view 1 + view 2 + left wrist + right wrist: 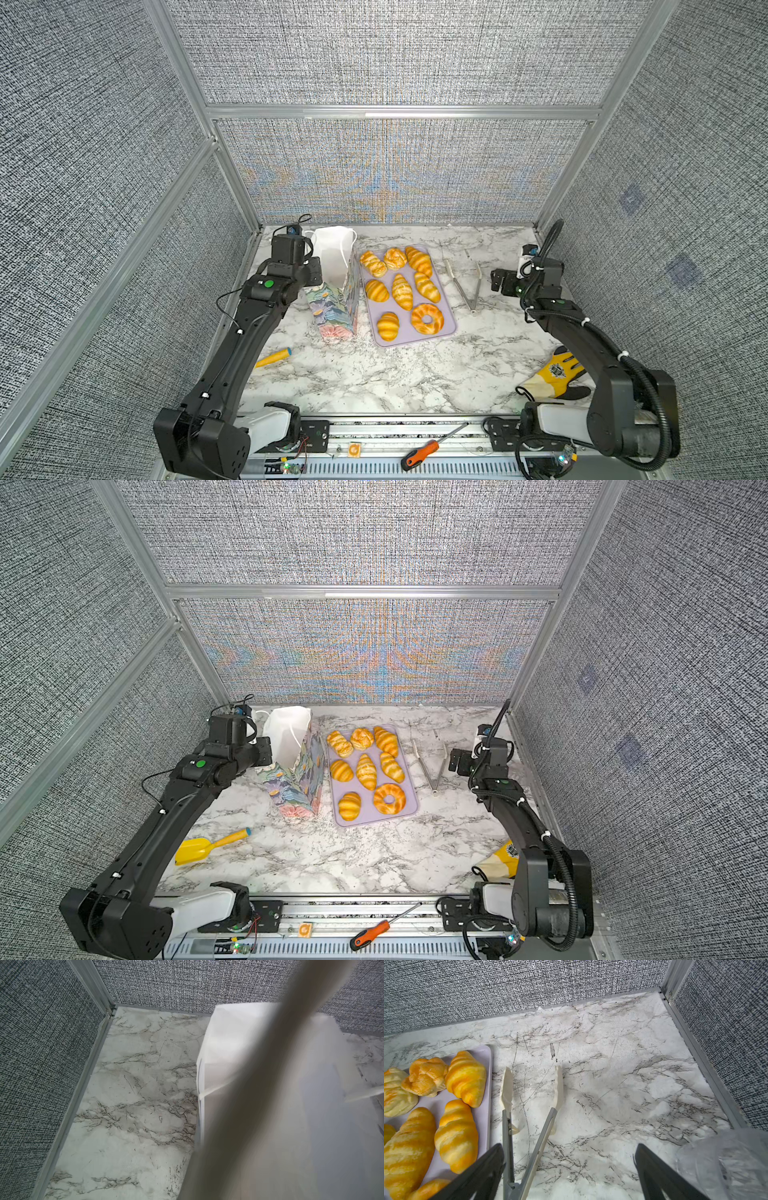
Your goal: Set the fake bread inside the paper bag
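Observation:
Several pieces of fake bread [402,291] [366,771], glossy orange croissants and rolls plus one ring [427,318], lie on a lilac tray [406,334] [485,1057]. The paper bag [334,286] [295,771] stands upright and open just left of the tray, its white lining [239,1047] showing. My left gripper [312,272] [265,752] is at the bag's left rim, shut on it. A blurred band across the left wrist view hides its jaws. My right gripper [498,281] [569,1167] hangs open and empty over the hinge end of the tongs.
Metal tongs with white tips [467,286] [529,1118] lie right of the tray. A yellow scoop [208,845] lies front left and a yellow glove [552,374] front right. An orange screwdriver [422,453] rests on the front rail. Clear plastic [726,1163] sits by the right gripper.

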`<state>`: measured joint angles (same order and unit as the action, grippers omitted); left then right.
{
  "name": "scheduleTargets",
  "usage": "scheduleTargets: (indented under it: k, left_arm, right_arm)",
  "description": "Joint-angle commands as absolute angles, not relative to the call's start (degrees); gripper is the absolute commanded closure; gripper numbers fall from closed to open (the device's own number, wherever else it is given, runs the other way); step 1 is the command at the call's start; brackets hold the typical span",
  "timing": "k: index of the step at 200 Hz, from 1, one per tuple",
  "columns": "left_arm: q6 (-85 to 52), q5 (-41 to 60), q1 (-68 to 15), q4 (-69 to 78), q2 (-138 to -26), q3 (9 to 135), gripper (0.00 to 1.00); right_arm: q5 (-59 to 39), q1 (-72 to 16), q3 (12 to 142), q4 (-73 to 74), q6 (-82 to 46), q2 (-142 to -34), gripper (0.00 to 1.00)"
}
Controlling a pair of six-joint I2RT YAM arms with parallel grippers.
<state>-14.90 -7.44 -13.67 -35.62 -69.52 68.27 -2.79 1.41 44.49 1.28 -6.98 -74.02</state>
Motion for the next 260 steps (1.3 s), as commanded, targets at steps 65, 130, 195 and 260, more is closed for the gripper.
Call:
scheduleTargets:
  k: [65, 130, 195, 260]
  left_arm:
    - [-18.03, -5.10, -12.26, -32.57, -70.86, 69.21, 1.00]
    - [-19.88, -5.27, -10.44, -29.28, -74.37, 72.01, 1.00]
    - [-19.71, -3.20, -8.53, -26.70, -78.69, 74.07, 1.00]
    - [-20.67, -1.06, -7.30, -25.59, -82.01, 76.48, 1.00]
  right_arm:
    - [-2.93, 1.36, 44.30, -0.97, -6.96, -73.17, 0.01]
    - [-3.15, 0.93, 43.85, -2.16, -7.66, -73.86, 0.01]
    - [-2.24, 0.85, 45.47, -6.11, -9.49, -76.07, 0.04]
    - [-2.80, 0.86, 45.82, -6.36, -10.88, -77.70, 0.06]
